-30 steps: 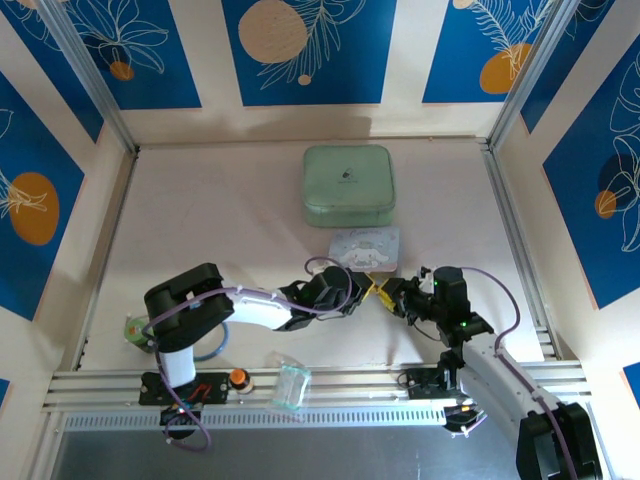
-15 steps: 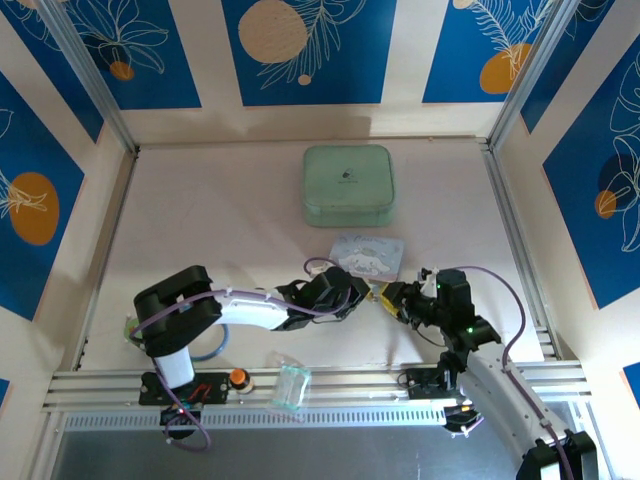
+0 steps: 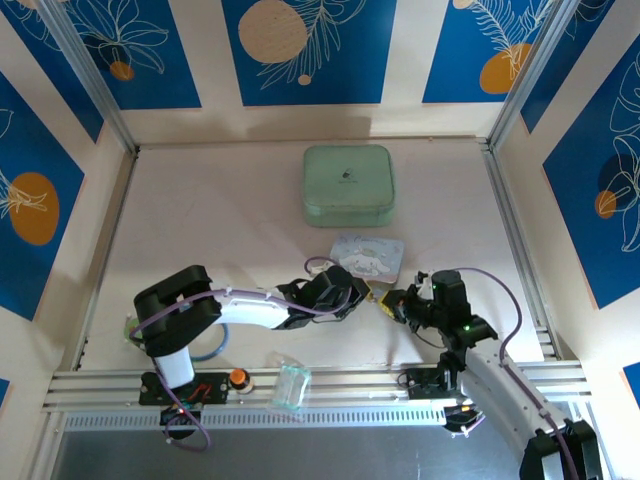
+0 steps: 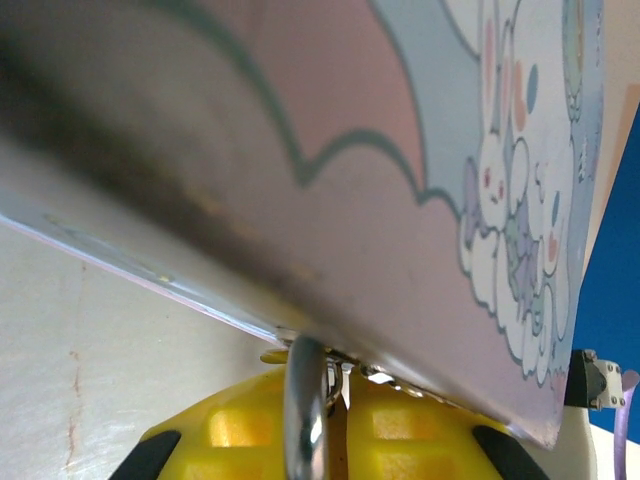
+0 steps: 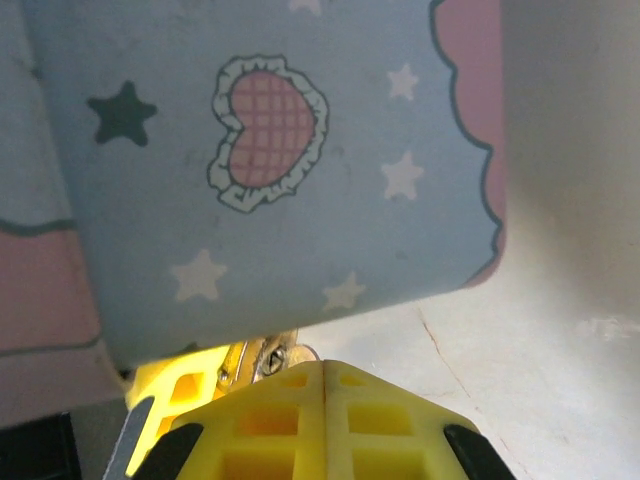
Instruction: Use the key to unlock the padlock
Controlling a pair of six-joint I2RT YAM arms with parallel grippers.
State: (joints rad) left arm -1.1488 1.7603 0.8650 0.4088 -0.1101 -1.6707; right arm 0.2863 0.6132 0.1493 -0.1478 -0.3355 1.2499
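The small brass padlock hangs between my two grippers, just in front of the pale blue cartoon tin. My left gripper is shut on the padlock's silver shackle, which stands between its yellow fingers under the tin's edge. My right gripper faces it from the right. Its yellow pads are pressed together, tips right at the brass padlock body. The thin key is almost wholly hidden between those pads; only a pale sliver shows at their tip.
A mint green square case lies behind the tin. A clear plastic cup and an orange knob sit on the front rail. A small green object lies by the left arm's base.
The tin has turned slightly and shifted right. My right gripper has closed, and the left arm's base link has swung a little left.
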